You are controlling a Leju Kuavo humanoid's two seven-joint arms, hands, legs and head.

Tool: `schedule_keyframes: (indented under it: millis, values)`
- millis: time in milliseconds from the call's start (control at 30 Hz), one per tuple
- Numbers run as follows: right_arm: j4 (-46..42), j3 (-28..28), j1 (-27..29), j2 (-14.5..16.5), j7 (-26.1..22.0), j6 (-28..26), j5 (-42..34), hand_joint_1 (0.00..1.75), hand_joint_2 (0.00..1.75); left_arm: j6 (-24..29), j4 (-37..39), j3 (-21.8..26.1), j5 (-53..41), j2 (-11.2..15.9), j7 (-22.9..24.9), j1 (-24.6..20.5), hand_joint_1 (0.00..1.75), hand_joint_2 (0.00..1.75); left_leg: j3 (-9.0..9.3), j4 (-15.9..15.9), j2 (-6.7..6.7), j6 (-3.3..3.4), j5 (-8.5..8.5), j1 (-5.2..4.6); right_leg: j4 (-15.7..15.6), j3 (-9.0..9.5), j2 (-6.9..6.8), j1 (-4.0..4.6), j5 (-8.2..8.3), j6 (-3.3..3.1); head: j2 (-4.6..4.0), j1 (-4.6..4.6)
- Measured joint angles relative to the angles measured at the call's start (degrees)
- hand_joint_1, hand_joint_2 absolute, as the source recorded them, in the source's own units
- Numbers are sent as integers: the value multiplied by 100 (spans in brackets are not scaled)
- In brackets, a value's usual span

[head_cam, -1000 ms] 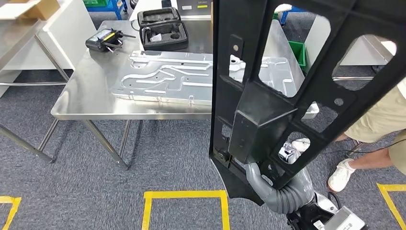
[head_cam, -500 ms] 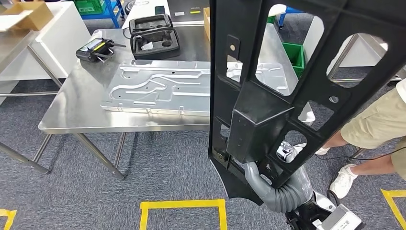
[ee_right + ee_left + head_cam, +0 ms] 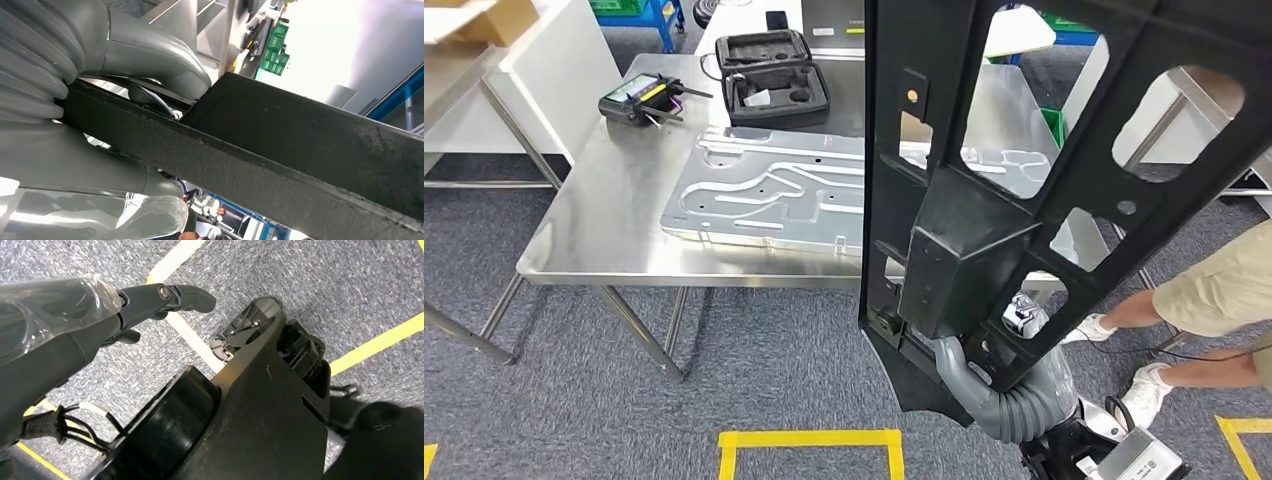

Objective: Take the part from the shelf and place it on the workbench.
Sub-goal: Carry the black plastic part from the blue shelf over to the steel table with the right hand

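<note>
On the left stands the steel workbench (image 3: 594, 215), bearing a ribbed metal plate (image 3: 764, 195) and an open black case (image 3: 769, 65). Right of it, the black part (image 3: 1024, 150) rises upright in the right hand (image 3: 999, 385), its edge clamped between the grey thumb (image 3: 155, 55) and the fingers (image 3: 100, 170) beneath. The left hand (image 3: 145, 300) hangs by the floor with fingers loose, holding nothing.

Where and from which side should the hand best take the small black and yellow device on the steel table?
Probably across the two long sides of the black and yellow device, from above. It lies flat near the steel table's far left corner with bare surface around, and thin probes stick out of its right end.
</note>
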Motion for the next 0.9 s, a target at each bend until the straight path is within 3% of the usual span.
schedule_keyframes:
  millis: [33,67,133,200,267,333,367,400,467,533,567,600,667,733,833,900]
  values:
    - [0,0,1,0,1,0,-2,175,175,0,0,-1,-1,-1,0,5,0,175,49,-2,-7,15,-42,-28,-10,-101,1,26,39,-31,1,0]
    - [0,0,1,0,0,-1,-3,175,175,0,0,-1,-1,-1,0,8,0,175,116,-6,-15,21,-90,-58,-234,-94,2,60,221,-82,1,0]
    - [0,0,3,-1,-3,-2,-5,175,175,3,0,-3,-2,-10,2,15,0,175,266,-18,-28,28,-199,-115,-1000,72,8,164,834,-251,0,-6]
    - [-1,-1,2,-3,-7,-7,-9,175,175,7,1,-5,-1,-28,5,18,0,175,350,-53,-42,16,-296,-139,-1507,216,34,252,1150,-371,-1,-16]
    - [-3,-4,2,-8,-11,-13,-12,175,175,7,2,-7,-2,-40,6,19,0,175,423,-54,-46,-4,-308,-147,-1652,298,58,268,1135,-406,-1,-20]
    - [-5,-7,1,-10,-14,-15,-11,175,175,7,4,-8,-4,-38,5,21,0,175,442,96,-35,-48,-322,-159,-1766,466,49,202,1158,-421,0,-18]
    - [-8,-7,-4,-8,-15,-15,-10,175,175,7,5,-8,-4,-38,5,19,0,175,335,306,-33,-97,-367,-147,-1790,550,38,163,1141,-421,0,-24]
    - [-10,-6,-7,-5,-17,-15,-10,175,175,7,7,-8,-2,-37,5,16,0,175,149,619,-29,-153,-444,-124,-1810,622,30,121,1120,-414,0,-31]
    - [-15,-6,-9,-2,-18,-15,-9,175,175,2,5,-1,5,-42,-5,-15,0,175,-405,1396,-27,-284,-714,-24,-1813,699,24,61,1034,-384,-1,-45]
    - [-15,-5,-3,-1,-17,-15,-9,175,175,-4,4,7,9,-41,-15,-56,0,175,-763,1731,-23,-406,-919,77,-1812,801,28,-10,936,-322,-1,-47]
    - [-15,-5,-1,1,-17,-15,-11,175,175,-7,5,7,8,-40,-15,-65,0,175,-776,1589,-19,-465,-851,121,-1811,873,34,-47,880,-282,-1,-48]
    - [-15,-4,0,2,-18,-15,-13,175,175,-5,5,7,7,-39,-15,-64,0,175,-703,1276,-14,-523,-647,163,-1809,955,41,-84,824,-238,-1,-48]
    - [-15,-4,2,2,-22,-14,-22,175,175,-2,7,4,5,-42,-24,-41,0,175,-527,519,2,-609,-81,235,-1783,1087,55,-131,713,-138,-1,-56]
    - [-16,-3,-2,1,-26,-8,-36,175,175,-6,7,3,13,-45,-54,-19,0,175,-494,150,16,-533,255,254,-1761,1102,62,-128,634,-42,-1,-56]
    - [-17,-3,-6,-2,-25,4,-48,175,175,-23,7,3,27,-45,-106,-17,0,175,-532,144,2,-341,319,227,-1772,1083,45,-137,567,52,-1,-34]
    - [-17,-5,-11,-2,-29,6,-48,175,175,-27,7,3,27,-45,-116,-17,0,175,-494,130,0,-258,288,227,-1467,948,24,-142,395,67,-1,-23]
